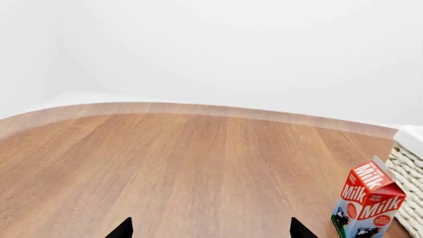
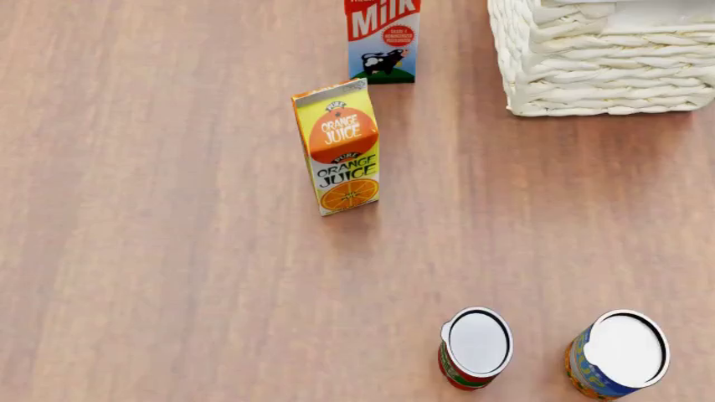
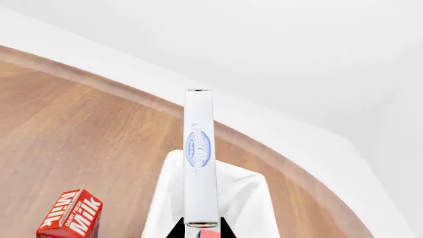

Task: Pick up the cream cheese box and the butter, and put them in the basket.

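In the right wrist view my right gripper (image 3: 199, 229) is shut on the cream cheese box (image 3: 200, 158). The box is white, seen edge-on with faint blue lettering, and is held over the white cloth liner of the basket (image 3: 244, 203). A small red patch shows under the box's near end; I cannot tell what it is. The butter is otherwise out of view. The woven basket also shows in the head view (image 2: 604, 71) at top right. My left gripper (image 1: 211, 229) is open and empty over bare table. Neither gripper shows in the head view.
A milk carton (image 2: 383, 38) stands left of the basket; it also shows in the wrist views (image 1: 367, 203) (image 3: 71, 218). An orange juice carton (image 2: 337, 146) stands in front of it. Two cans (image 2: 477, 347) (image 2: 620, 352) stand near the front. The basket's edge (image 1: 408, 188) is beside the milk.
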{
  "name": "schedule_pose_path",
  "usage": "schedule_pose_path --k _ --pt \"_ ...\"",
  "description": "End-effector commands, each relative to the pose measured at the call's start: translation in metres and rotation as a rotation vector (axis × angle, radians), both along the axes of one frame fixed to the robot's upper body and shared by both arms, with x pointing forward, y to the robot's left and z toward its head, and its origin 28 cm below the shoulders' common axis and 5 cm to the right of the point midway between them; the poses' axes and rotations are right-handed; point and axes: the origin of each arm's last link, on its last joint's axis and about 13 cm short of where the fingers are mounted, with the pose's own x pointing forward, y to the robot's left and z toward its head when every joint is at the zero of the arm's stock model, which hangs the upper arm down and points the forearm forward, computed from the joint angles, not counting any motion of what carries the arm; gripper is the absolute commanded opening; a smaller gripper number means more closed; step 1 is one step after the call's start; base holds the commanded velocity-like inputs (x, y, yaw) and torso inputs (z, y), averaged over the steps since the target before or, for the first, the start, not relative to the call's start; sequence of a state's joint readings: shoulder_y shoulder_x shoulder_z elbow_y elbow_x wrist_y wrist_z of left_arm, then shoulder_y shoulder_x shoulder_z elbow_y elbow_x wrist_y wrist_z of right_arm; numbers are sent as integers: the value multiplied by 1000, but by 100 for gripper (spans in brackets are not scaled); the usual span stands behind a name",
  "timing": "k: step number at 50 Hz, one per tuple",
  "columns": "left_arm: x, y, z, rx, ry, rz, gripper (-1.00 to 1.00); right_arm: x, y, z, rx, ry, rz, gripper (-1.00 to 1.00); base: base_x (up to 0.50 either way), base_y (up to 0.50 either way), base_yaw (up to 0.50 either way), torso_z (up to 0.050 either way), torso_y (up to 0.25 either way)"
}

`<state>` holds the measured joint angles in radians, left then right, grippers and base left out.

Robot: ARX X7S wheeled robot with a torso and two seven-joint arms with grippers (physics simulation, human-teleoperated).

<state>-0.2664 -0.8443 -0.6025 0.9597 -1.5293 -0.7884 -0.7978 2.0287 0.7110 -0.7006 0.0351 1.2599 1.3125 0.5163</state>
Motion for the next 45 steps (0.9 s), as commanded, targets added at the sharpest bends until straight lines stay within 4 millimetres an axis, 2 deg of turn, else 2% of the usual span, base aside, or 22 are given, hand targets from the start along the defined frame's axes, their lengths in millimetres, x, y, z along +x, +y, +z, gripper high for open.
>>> schedule_pose_path --k 1,21,30,33,45 --pt "0 0 0 2 -1 -1 100 14 -13 8 52 -2 -80 -100 0 0 0 0 0" --pt "0 1 0 -4 -2 0 100 45 -14 26 122 21 -142 -100 0 0 0 0 1" --pt "1 2 0 -8 0 2 100 67 -12 44 171 18 -158 -100 0 0 0 1 1" --pt "1 2 0 -8 0 4 100 69 -7 49 167 9 -141 -100 0 0 0 0 0" --pt "2 3 -1 -12 1 3 100 100 -13 40 231 57 -203 -100 0 0 0 0 1"
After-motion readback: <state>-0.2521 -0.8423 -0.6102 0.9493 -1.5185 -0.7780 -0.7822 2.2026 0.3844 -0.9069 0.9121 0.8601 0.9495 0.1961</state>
